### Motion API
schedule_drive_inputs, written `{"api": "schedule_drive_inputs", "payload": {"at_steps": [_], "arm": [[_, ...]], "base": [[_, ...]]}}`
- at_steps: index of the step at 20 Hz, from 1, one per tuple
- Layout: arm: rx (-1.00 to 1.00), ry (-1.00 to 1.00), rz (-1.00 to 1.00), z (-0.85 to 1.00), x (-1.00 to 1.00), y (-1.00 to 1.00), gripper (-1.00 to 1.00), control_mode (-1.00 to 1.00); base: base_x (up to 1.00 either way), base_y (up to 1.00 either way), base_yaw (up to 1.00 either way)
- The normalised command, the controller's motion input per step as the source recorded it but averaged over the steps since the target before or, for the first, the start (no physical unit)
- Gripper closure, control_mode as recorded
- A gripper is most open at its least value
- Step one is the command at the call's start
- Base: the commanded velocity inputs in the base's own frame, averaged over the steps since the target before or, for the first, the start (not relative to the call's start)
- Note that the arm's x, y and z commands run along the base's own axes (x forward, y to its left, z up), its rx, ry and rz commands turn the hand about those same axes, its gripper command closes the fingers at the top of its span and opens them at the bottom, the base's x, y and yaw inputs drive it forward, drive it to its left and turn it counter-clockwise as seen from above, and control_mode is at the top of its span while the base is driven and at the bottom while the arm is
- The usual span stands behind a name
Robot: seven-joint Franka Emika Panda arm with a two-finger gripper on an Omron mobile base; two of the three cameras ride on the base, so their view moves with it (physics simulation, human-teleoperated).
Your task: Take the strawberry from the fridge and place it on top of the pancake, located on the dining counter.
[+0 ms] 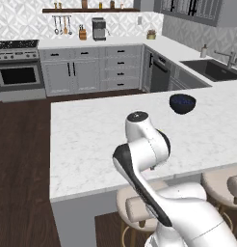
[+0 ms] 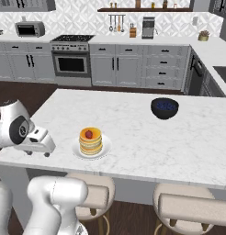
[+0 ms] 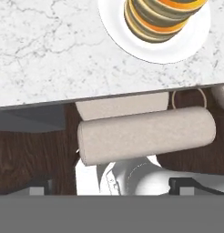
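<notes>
The strawberry [image 2: 89,134], small and red, rests on top of the pancake [image 2: 90,141], a golden stack on a white plate [image 2: 104,149] near the front edge of the dining counter [image 2: 133,133]. My gripper [image 2: 38,154] hangs open just left of the plate, over the counter's front edge, with nothing between its fingers. In the hand view the pancake [image 3: 164,18] and its plate [image 3: 150,50] sit at the top, and the gripper [image 3: 109,186] points down past the counter edge. The arm covers the plate in the left base view. The fridge is out of view.
A dark bowl [image 2: 164,107] of blue berries stands farther back on the counter, also seen as the bowl [image 1: 182,103]. Padded round stools [image 2: 190,204] line the front edge, one stool [image 3: 145,134] directly below my hand. The stove [image 2: 71,62] and sink [image 1: 212,70] are along the walls.
</notes>
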Motion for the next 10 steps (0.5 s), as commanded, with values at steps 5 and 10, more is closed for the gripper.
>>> {"api": "schedule_drive_inputs", "payload": {"at_steps": [5,10], "arm": [[-0.01,0.06,0.0,-0.23,0.0,0.63,-1.0,-1.0],[-0.01,0.05,0.0,-0.26,-0.02,0.46,-1.0,-1.0]], "base": [[0.0,0.0,0.0],[0.0,0.0,0.0]]}}
